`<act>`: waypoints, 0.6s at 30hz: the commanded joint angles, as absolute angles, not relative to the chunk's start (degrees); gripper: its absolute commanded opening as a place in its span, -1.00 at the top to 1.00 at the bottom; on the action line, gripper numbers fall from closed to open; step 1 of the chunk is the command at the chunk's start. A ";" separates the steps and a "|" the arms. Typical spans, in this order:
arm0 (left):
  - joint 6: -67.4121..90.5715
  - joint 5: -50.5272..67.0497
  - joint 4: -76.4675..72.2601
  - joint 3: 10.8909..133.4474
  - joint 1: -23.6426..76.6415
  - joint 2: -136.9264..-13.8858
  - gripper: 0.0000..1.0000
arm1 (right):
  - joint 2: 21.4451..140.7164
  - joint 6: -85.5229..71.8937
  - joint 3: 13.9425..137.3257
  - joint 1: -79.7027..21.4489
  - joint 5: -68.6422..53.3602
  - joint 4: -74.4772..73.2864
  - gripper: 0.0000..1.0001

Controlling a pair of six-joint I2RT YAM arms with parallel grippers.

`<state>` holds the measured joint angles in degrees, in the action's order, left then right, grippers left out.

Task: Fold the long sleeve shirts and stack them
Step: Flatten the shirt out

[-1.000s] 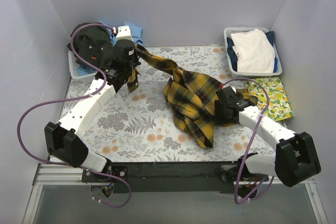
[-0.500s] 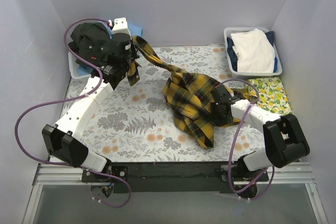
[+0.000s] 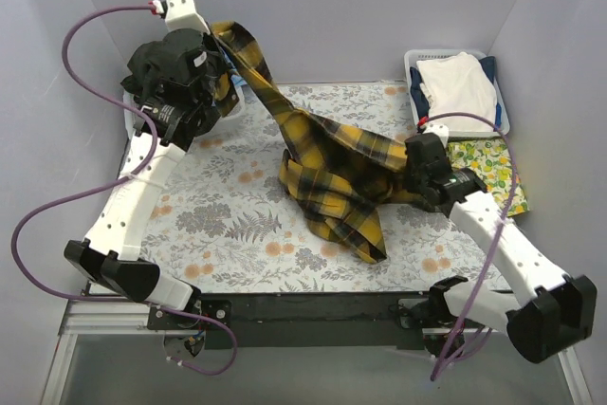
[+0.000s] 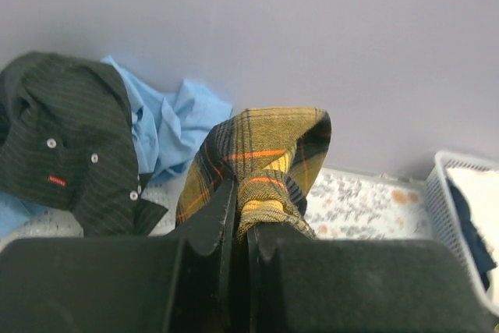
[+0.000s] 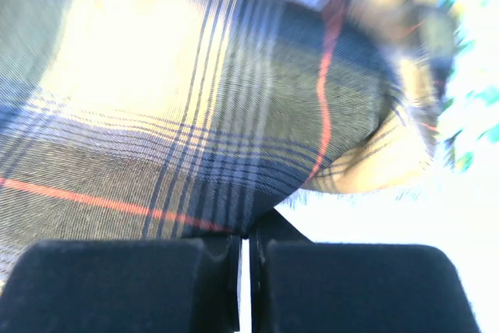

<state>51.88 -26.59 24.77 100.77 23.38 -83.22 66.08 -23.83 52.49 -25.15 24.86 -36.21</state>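
Observation:
A yellow-and-black plaid long sleeve shirt point(image 3: 337, 173) lies bunched on the flowered table cover point(image 3: 228, 215). One part of it is stretched up toward the back left. My left gripper point(image 3: 216, 37) is raised there, shut on a rolled fold of the plaid shirt point(image 4: 265, 169). At the shirt's right edge my right gripper point(image 3: 415, 175) is raised and shut on the plaid cloth point(image 5: 195, 115), which fills the blurred right wrist view. A dark striped shirt point(image 4: 70, 138) and a light blue shirt point(image 4: 175, 118) lie heaped at the back left.
A white basket point(image 3: 413, 101) at the back right holds white and dark blue cloth. A lemon-print cloth point(image 3: 493, 173) lies in front of it. Another basket's rim point(image 3: 133, 128) shows behind the left arm. Grey walls enclose the back and both sides.
The left gripper rose and moved back with its part of the plaid shirt, pulling it taut. The right gripper closed on the shirt's right edge, and the shirt body shifted left.

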 commanded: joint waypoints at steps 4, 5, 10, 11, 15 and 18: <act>49.13 -29.18 16.27 114.94 22.68 -80.07 1.00 | 54.23 -14.16 68.10 -25.14 29.28 -22.43 0.97; 48.87 -29.18 14.52 116.27 22.68 -79.29 1.00 | 54.32 -12.24 71.33 -25.05 27.53 -21.63 0.97; 45.01 -26.81 4.58 121.01 22.68 -73.93 1.00 | 52.74 -5.90 82.60 -25.14 17.07 -13.46 0.97; 44.30 -26.02 4.14 122.77 22.68 -72.78 1.00 | 52.21 -5.28 84.79 -25.14 14.96 -12.84 0.97; 42.54 -25.66 2.47 123.84 22.68 -67.61 1.00 | 48.88 -4.57 88.94 -25.05 8.37 -12.13 0.97; 39.29 -26.36 0.80 123.93 22.76 -64.00 1.00 | 45.80 -5.01 89.38 -25.14 3.97 -11.16 0.97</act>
<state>44.03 -25.96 6.33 122.02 23.03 -69.56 50.46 -6.35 86.11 -25.15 11.75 -16.88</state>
